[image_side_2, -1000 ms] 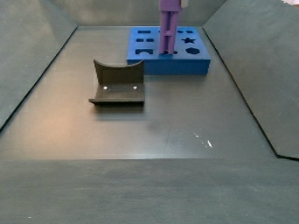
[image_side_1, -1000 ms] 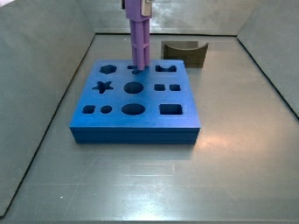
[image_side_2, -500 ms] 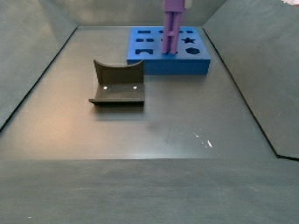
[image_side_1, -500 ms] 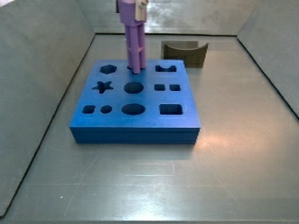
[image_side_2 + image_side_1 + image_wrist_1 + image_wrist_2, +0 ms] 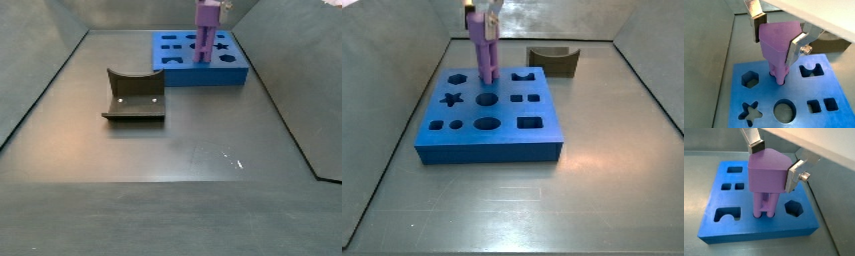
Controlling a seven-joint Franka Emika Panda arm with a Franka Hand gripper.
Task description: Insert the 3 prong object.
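Observation:
My gripper (image 5: 779,39) is shut on the purple 3 prong object (image 5: 777,45), held upright. Its silver fingers (image 5: 793,174) clamp the object's wide head in both wrist views. The prongs (image 5: 763,208) point down and their tips touch the top of the blue block (image 5: 757,225) between the arch hole (image 5: 726,214) and the hexagon hole (image 5: 793,208). In one side view the object (image 5: 482,52) stands on the block's far part (image 5: 203,35), in the other on its near part. I cannot tell how deep the prongs sit.
The blue block (image 5: 489,140) holds several shaped holes: star (image 5: 453,99), circles, squares. The dark fixture (image 5: 553,61) stands behind the block, and shows apart from it in a side view (image 5: 134,95). Grey walls enclose the metal floor.
The blue block has slid and turned slightly on the floor with the object pressing on it. The gripper and object have shifted sideways with it.

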